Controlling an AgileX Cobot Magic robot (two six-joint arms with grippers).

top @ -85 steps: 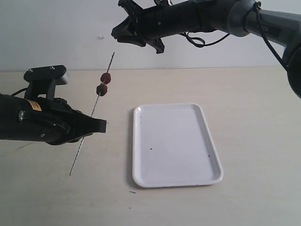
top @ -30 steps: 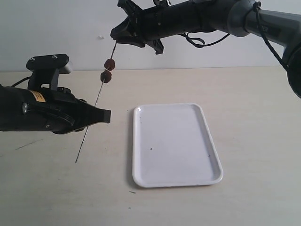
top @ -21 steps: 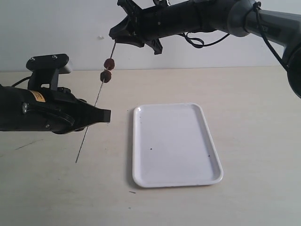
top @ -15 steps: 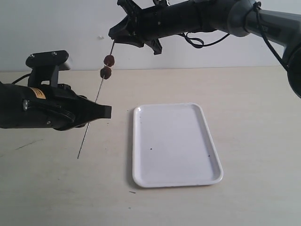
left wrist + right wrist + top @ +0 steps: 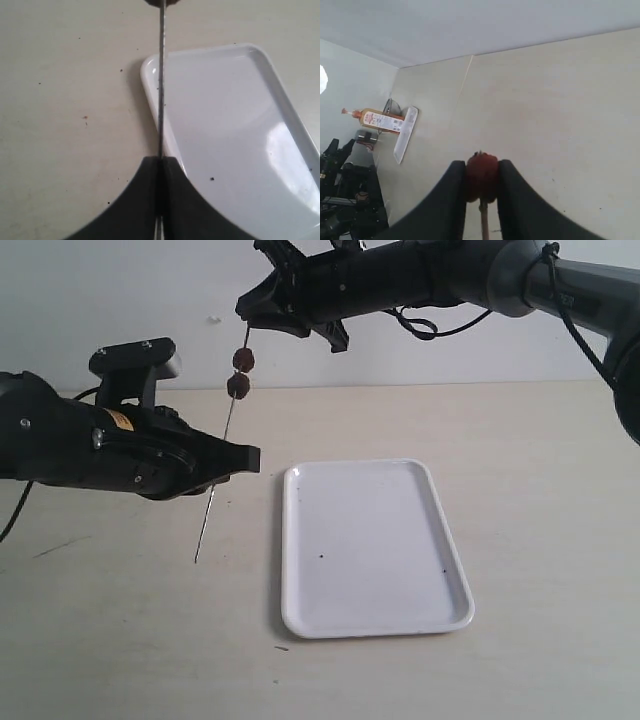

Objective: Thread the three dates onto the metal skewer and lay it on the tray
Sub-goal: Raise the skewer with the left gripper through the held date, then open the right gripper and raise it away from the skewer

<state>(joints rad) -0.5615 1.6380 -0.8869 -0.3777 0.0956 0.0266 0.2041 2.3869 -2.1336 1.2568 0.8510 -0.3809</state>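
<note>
Your left gripper (image 5: 247, 456) is pressed shut on the metal skewer (image 5: 227, 420). The left wrist view shows the jaws (image 5: 160, 167) closed flat on the rod (image 5: 161, 90) with no gap. Since the earliest frame this arm has moved up and toward the tray (image 5: 375, 540). In the last half second alone its tip has moved closer to the tray's near rim. The skewer has moved with it: it stands steeper now, and its lower end sits nearer the tray than before. You cannot tell whether that end touches the table (image 5: 540, 440).

The two dates (image 5: 240, 372) sit on the upper part of the rod, one just above the other. They are higher and further right than they were earlier.

Your right gripper (image 5: 252, 312) has barely moved. Earlier the skewer's top end stood clear below it; now that end reaches right up to the fingertips. In the right wrist view its fingers (image 5: 455, 195) pinch the third date (image 5: 481, 175) from both sides. The frames do not show whether the rod has gone into that date.

The tray has not moved. It lies flat on the table to the right of the skewer, with nothing on it except a few dark specks.
</note>
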